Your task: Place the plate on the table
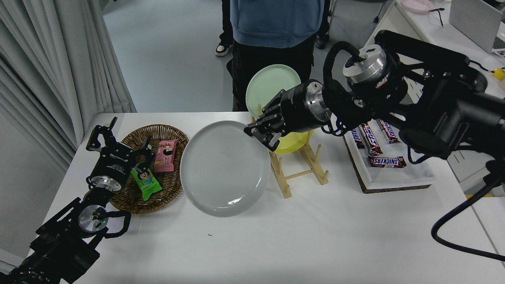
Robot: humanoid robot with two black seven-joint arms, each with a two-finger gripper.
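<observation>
Right gripper [263, 136] pinches the plate [225, 169] by its rim at 2 o'clock; plate hangs tilted over the tabletop [276, 236], between basket [177, 185] and rack [300, 165]. Risk: thin rim grip may slip, or the low edge may strike first and skid. Right arm reaches leftward, wrist angled down. Left gripper [118, 142] parked at 10 o'clock of the basket, fingers spread

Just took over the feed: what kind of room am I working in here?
Probably a robotics lab or test room, not a kitchen: staged props on a white table, a wooden dish rack and a tray of Snickers bars, curtain partitions, and a person watching.
</observation>
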